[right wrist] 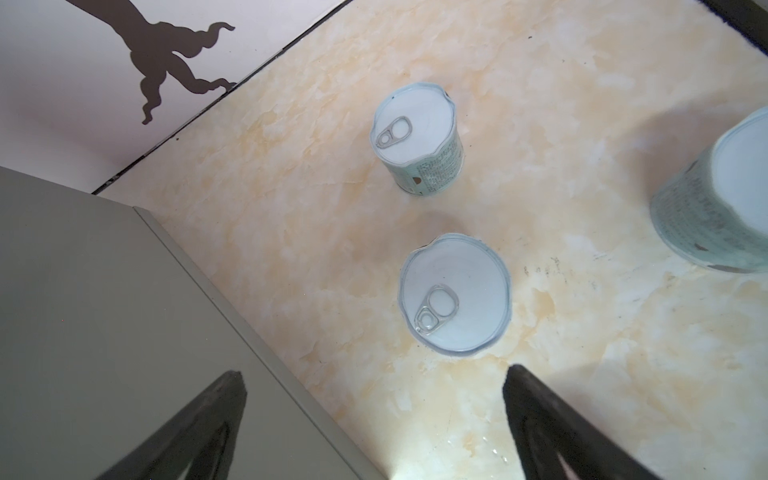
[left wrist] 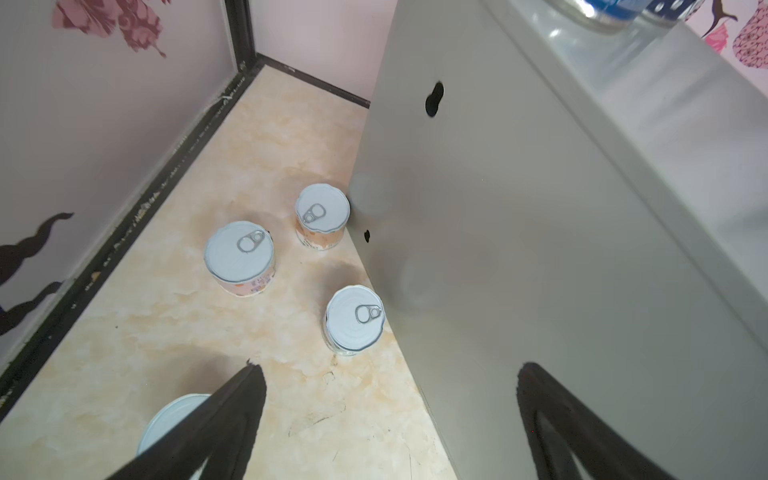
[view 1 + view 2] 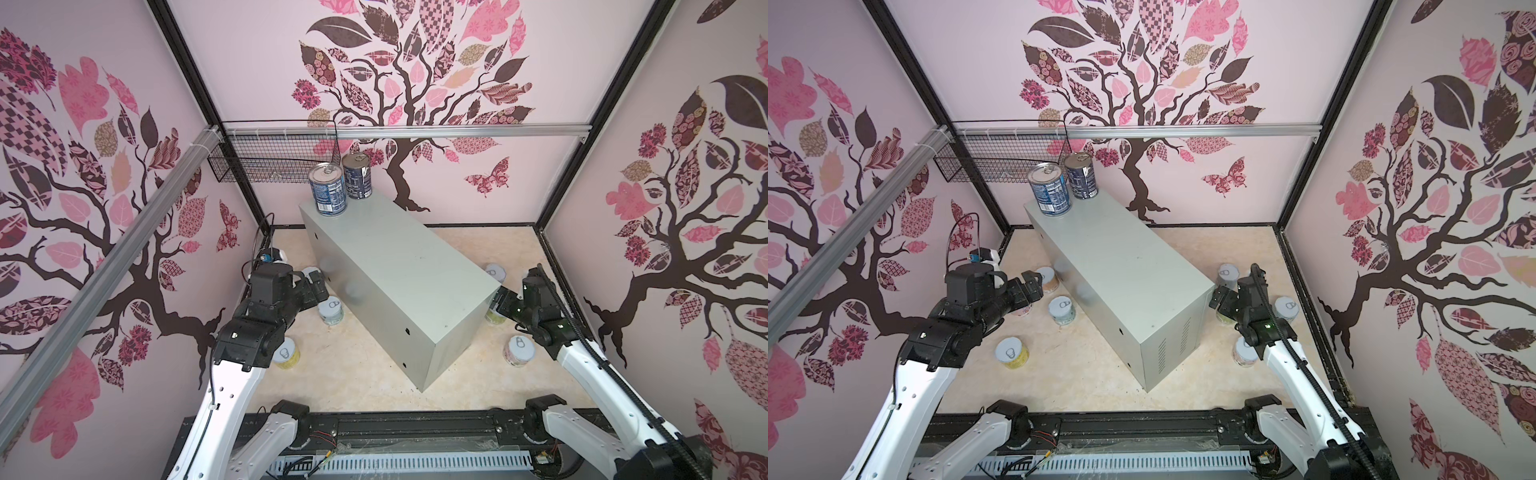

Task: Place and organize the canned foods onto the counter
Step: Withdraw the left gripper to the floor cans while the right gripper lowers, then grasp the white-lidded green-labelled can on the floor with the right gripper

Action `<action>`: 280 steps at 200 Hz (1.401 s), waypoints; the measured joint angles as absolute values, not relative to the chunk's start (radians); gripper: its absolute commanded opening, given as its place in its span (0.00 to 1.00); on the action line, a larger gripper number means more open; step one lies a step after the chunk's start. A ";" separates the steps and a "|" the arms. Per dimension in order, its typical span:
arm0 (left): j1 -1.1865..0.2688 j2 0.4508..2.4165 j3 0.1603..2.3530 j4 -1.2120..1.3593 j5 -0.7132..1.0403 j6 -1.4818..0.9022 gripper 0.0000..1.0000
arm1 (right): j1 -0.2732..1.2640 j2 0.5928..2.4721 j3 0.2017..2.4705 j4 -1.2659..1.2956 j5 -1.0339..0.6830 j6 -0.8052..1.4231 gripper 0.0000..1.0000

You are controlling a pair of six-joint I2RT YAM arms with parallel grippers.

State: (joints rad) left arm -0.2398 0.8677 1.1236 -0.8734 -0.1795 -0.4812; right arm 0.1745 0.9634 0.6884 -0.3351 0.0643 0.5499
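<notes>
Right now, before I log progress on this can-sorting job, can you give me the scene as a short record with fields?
on counter: two tall blue-labelled cans, upright, side by side at the far end of the counter
on floor: eight short white-lidded cans, upright on the floor, four on each side of the counter
left gripper: open, empty
right gripper: open, empty
progress: two of ten placed

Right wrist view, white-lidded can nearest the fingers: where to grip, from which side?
Probably the curved side wall just under the lid rim, from above. The can stands upright, lid up, clear of the counter and the neighbouring can, so the open right gripper can straddle it.
</notes>
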 measured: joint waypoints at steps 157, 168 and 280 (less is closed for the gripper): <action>-0.240 0.983 0.912 -0.843 -0.144 -0.573 0.98 | 0.147 1.247 0.627 -0.172 0.149 0.507 1.00; -0.240 0.980 0.912 -0.839 -0.144 -0.572 0.98 | 0.147 1.266 0.627 -0.167 0.155 0.504 1.00; -0.240 0.947 0.888 -0.812 -0.106 -0.568 0.98 | 0.147 1.448 0.659 -0.127 0.188 0.482 0.86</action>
State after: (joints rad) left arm -0.2398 0.9470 0.8879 -0.8116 -0.1062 -0.5678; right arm 0.1474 1.4475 0.6594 -0.1272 0.1879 0.4816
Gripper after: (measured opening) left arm 0.981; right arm 0.885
